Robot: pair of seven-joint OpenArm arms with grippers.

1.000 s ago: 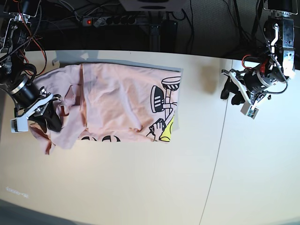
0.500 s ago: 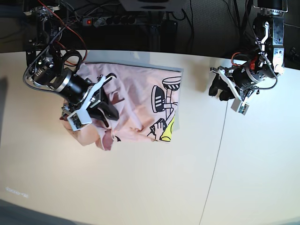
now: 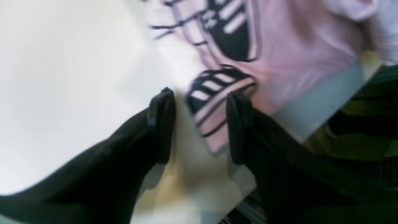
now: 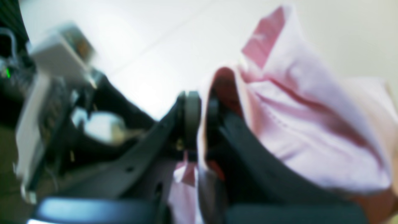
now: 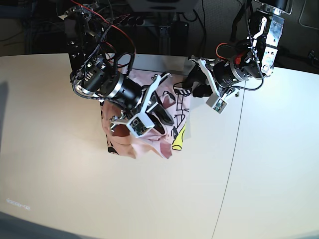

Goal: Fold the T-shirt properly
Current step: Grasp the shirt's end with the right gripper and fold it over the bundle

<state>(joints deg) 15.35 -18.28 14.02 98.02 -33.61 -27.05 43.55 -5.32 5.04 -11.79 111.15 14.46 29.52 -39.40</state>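
Meanwhile the right fingers point(image 4: 199, 115) pinch the T-shirt point(image 4: 295, 130) (pale pink), the left fingers point(image 3: 199, 124) partly open above its graphic.

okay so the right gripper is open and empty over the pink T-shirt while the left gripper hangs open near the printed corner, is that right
Not quite. The right gripper is not open and empty: the right wrist view shows its jaws shut on a fold of the pink T-shirt. The rest holds: the left gripper hangs open near the printed corner, as the left wrist view shows.
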